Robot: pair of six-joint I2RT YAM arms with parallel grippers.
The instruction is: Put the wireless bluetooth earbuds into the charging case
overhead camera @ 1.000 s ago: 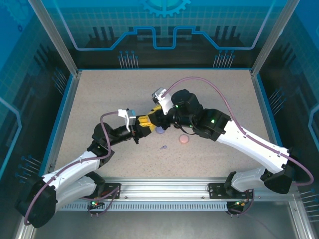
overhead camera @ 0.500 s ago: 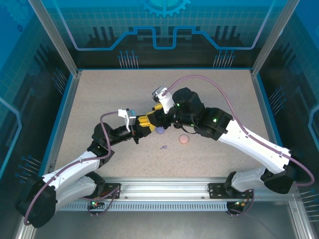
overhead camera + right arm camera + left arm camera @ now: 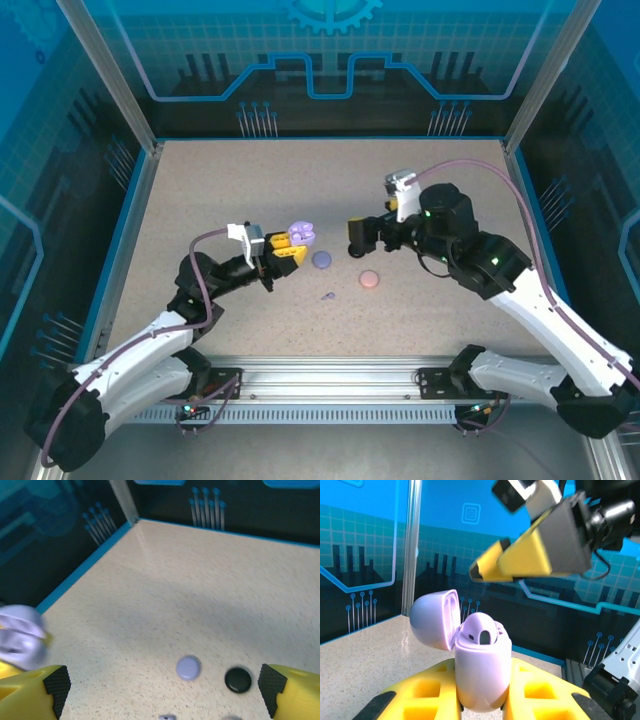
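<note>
Left fingers clamp the open charging case aloft, facing wide-spread right fingers; a lavender disc lies between.

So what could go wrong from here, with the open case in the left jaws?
1. The lavender case is pinched only at its lower half by the left jaws; a push from above may tilt it.
2. Its open lid sticks out sideways, so the wide-open right jaws could knock it.
3. The loose lavender earbud is tiny and lies close to a round lavender disc; a grasp may nudge both.
</note>
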